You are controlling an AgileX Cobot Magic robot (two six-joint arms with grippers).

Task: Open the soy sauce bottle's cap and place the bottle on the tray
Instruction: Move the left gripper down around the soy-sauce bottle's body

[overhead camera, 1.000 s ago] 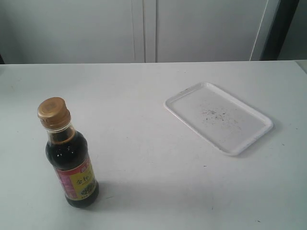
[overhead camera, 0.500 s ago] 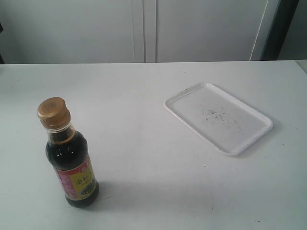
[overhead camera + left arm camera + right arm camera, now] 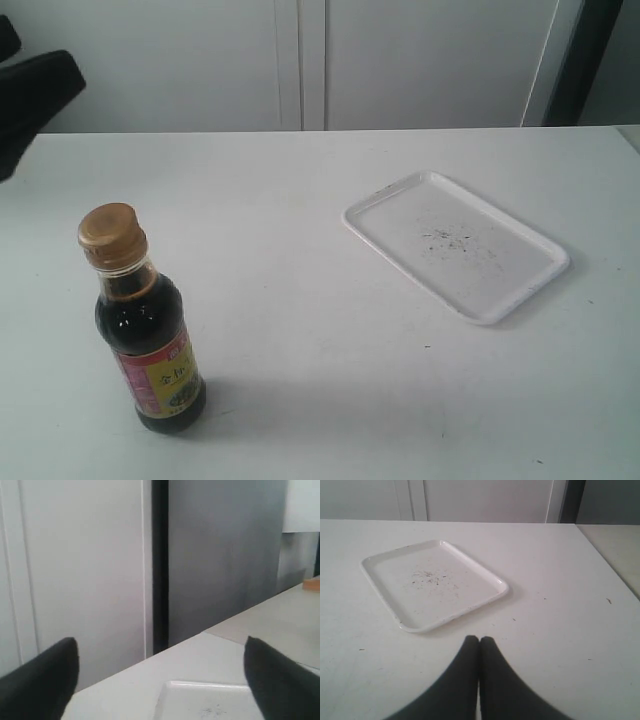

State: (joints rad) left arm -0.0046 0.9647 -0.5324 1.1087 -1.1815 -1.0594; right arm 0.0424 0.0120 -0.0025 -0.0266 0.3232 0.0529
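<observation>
Matte white table (image 3: pixel 320 330); left fingers (image 3: pixel 40 680) apart; right fingers (image 3: pixel 470 680) together.

Exterior view looks down across the table; both wrist views, seemingly lower, share the tray (image 3: pixel 455 245).

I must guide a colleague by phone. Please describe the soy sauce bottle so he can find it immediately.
On the white table, look at its near left part, far from the white tray on the right. The soy sauce bottle stands upright there: dark liquid, red and yellow label, closed gold-brown cap.
</observation>
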